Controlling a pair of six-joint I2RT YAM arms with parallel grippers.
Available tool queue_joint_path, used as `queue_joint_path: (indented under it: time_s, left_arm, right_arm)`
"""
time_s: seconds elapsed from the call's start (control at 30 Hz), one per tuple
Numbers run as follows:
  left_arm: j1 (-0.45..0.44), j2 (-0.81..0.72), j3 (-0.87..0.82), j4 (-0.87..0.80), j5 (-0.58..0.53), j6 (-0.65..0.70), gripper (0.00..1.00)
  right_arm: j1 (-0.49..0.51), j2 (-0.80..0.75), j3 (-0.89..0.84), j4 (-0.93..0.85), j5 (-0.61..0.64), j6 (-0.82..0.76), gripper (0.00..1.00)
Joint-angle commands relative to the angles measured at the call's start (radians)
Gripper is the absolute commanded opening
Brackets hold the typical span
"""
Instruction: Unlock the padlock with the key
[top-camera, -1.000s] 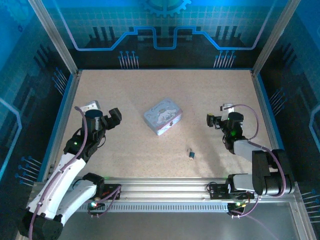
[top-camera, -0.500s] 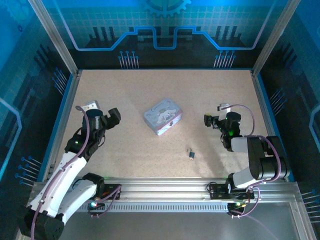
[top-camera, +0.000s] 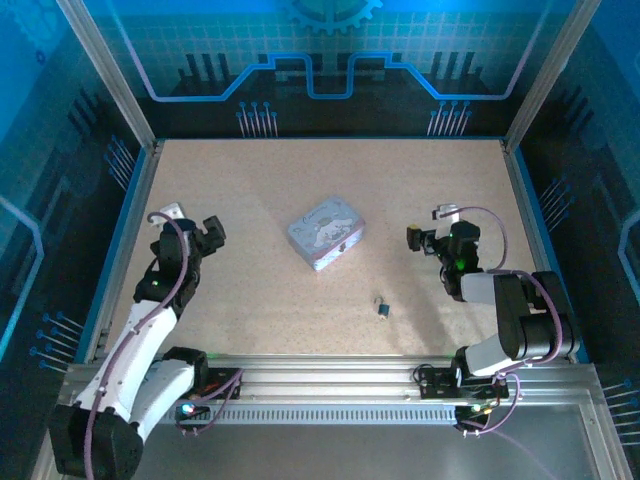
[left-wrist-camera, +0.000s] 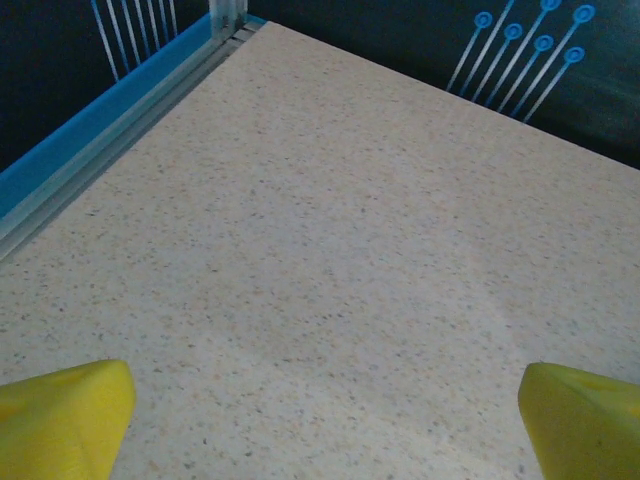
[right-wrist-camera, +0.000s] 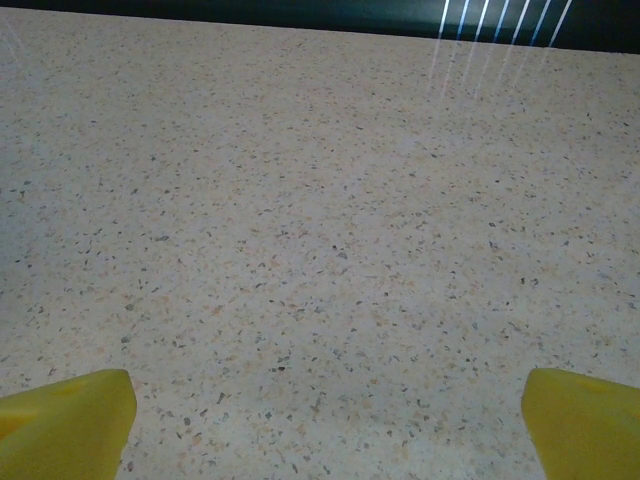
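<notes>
Top view: my left gripper hangs over the left part of the speckled table, near the blue edge strip and well apart from the task's things; my right gripper hangs over the right part, pointing toward the middle. Left wrist view: my two yellow fingertips sit in the opposite lower corners of the frame, spread wide, with bare tabletop between them and nothing gripped; the blue edge strip and a metal post run along the upper left. Right wrist view: my yellow fingertips stand equally far apart at the lower corners, again with bare speckled surface between them and nothing held. The padlock, a tiny dark body, lies on the table near its front edge, between the two arms but closer to the right one, touched by neither gripper; the key appears to be the pale sliver at the padlock's far end, though at this size I cannot tell it from the shackle. A pale lilac-grey tin with a cartoon lid lies apart from the padlock, farther from the arm bases and slightly to the left, turned at an angle to the table's edges.
</notes>
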Motion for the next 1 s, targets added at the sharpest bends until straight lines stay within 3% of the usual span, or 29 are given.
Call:
queue_joint_path:
  time_s: [0.0, 0.4, 0.83, 0.97]
  left_arm:
    - [0.038, 0.009, -0.060, 0.139, -0.019, 0.071, 0.99]
    - [0.076, 0.147, -0.184, 0.420, 0.065, 0.220, 0.99]
    - [0.092, 0.382, -0.289, 0.915, 0.232, 0.346, 0.99]
    - [0.094, 0.471, -0.270, 0.948, 0.270, 0.386, 0.99]
  right_arm:
    - [0.012, 0.013, 0.025, 0.011, 0.022, -0.018, 1.00]
    - [0.014, 0.014, 0.024, 0.011, 0.024, -0.019, 1.00]
    - [0.014, 0.014, 0.026, 0.011, 0.025, -0.019, 1.00]
    - [0.016, 0.014, 0.027, 0.011, 0.025, -0.019, 1.00]
